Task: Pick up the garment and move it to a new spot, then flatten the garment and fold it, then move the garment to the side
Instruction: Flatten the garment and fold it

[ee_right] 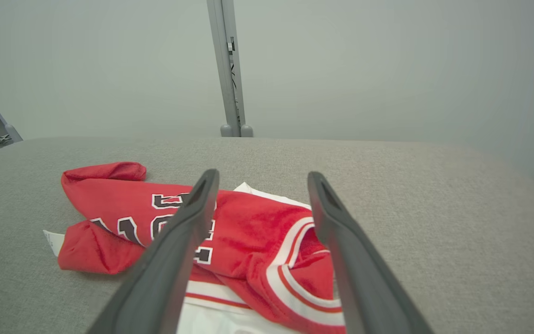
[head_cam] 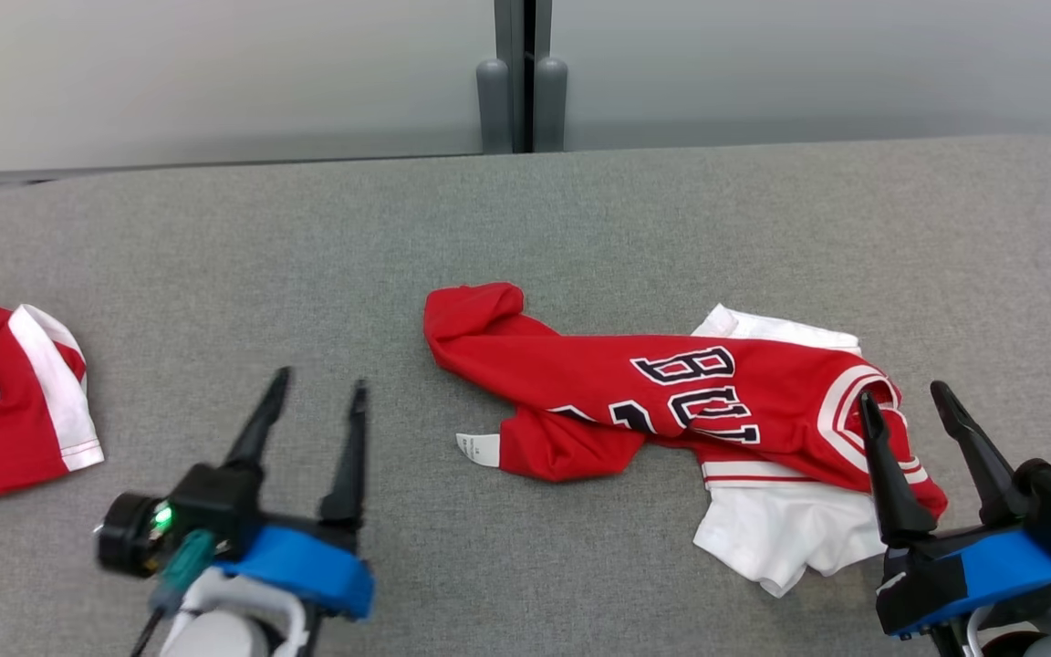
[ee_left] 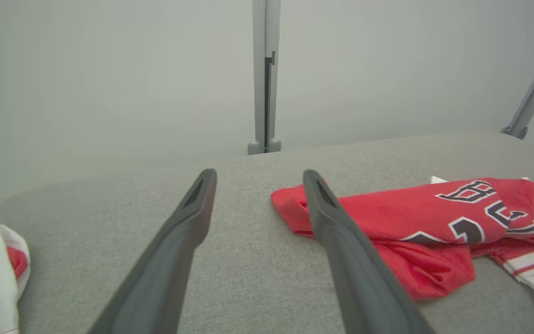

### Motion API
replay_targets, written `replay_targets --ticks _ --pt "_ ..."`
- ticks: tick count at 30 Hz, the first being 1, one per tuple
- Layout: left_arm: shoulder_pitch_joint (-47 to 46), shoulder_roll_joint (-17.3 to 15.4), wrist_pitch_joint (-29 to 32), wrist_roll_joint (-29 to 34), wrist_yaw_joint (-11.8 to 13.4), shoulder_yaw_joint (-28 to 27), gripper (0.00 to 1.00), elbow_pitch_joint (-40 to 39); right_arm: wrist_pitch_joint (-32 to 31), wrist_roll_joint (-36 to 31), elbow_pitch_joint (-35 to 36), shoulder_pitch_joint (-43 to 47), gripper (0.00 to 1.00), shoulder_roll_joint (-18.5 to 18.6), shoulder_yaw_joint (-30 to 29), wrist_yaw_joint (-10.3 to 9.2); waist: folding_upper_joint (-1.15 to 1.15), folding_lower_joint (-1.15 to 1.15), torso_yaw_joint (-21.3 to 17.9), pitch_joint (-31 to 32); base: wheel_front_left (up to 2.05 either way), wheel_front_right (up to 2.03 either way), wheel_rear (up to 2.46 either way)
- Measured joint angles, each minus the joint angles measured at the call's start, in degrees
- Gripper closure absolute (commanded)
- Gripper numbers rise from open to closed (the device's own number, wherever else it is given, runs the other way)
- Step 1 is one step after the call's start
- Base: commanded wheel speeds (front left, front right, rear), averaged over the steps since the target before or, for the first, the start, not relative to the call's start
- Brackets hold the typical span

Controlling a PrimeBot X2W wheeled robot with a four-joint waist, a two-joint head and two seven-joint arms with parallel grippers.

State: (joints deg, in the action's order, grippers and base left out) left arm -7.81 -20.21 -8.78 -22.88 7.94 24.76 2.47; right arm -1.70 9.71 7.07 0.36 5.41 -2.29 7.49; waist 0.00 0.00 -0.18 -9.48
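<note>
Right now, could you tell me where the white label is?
In the head view, the white label lies at the crumpled red jersey's left edge, right of the left gripper.

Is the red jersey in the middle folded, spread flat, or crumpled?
Crumpled: the red jersey lies bunched and twisted, its lettering creased, partly over white fabric.

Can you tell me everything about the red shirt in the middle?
The red shirt is a soft-looking sports jersey with dark, white-edged letters and red-and-white trim. It lies crumpled on the grey table, a small white tag poking out at its left end and white cloth under its right end. The open right gripper hovers by its trimmed opening; contact is unclear.
</note>
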Motion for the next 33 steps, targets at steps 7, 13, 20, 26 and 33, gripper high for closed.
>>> replay_targets --ticks 7,13,20,26,33 --pt "-7.74 4.33 7.49 0.19 -7.66 9.03 0.0 5.99 0.11 0.02 -0.38 -1.71 0.0 -0.01 1.22 0.0 0.0 0.0 -1.1 -2.83 0.0 0.0 0.0" --pt "-12.5 7.43 10.74 -1.42 -11.29 11.63 0.0 15.52 0.45 0.63 -1.38 -2.65 0.0 -0.16 1.76 0.0 0.0 0.01 -3.17 -4.86 0.0 0.0 0.0" --pt "-16.71 8.53 15.33 -4.3 -13.58 12.87 1.0 25.21 1.24 1.04 -2.57 -3.26 0.0 -0.2 1.52 0.0 0.0 0.0 -4.65 -6.18 0.0 0.0 0.0" --pt "-17.89 8.27 12.17 -5.36 -13.26 10.96 1.0 24.94 1.8 1.14 -3.25 -3.59 0.0 -0.21 0.9 0.0 0.0 0.0 -4.86 -6.04 0.0 0.0 0.0" --pt "-15.66 4.94 8.36 -4.69 -8.48 7.65 1.0 14.06 1.83 1.13 -3.56 -2.82 0.0 -0.64 -0.58 0.0 0.0 0.0 -3.45 -3.99 0.0 0.0 0.0"
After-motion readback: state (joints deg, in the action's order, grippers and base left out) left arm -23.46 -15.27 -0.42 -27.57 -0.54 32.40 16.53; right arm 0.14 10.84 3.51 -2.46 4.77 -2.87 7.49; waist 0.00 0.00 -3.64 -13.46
